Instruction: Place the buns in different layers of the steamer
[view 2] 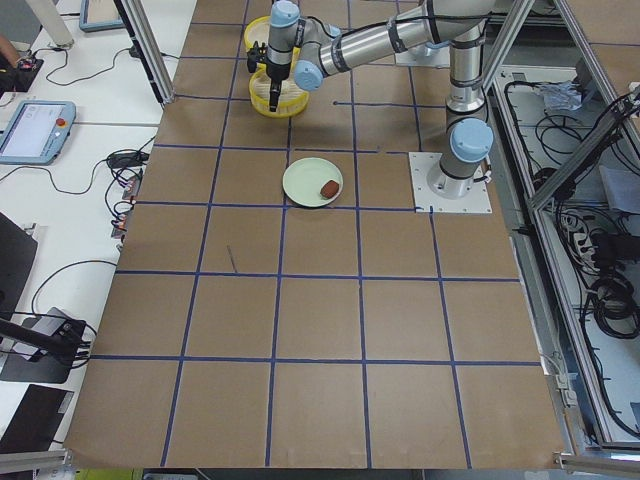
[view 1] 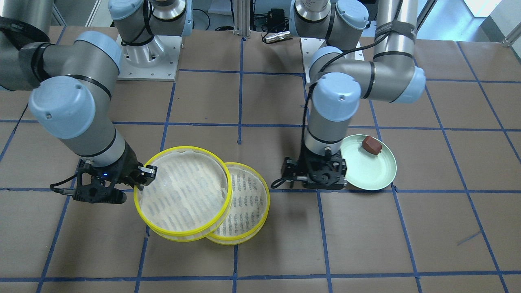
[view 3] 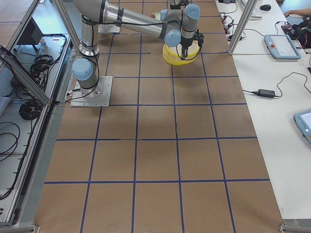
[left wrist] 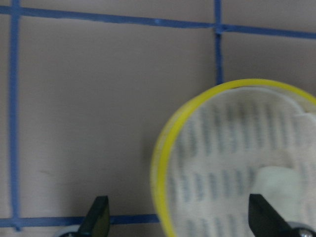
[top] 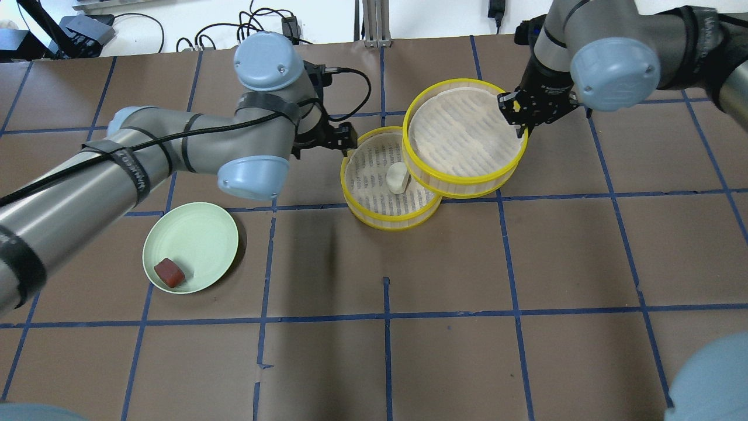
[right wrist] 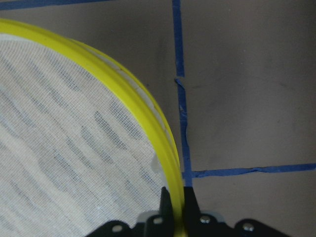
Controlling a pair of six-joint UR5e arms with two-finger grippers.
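Upper steamer tray (top: 461, 131), right jaws gripping rim

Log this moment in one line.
right gripper: shut on upper yellow-rimmed steamer tray, offset over lower yellow-rimmed tray | left gripper: open | white bun: in lower tray | reddish-brown bun: on pale green plate

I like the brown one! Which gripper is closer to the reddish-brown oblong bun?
Left. The left gripper hangs beside the lower yellow-rimmed tray, toward the reddish-brown bun; the right gripper clamps the upper tray beyond.
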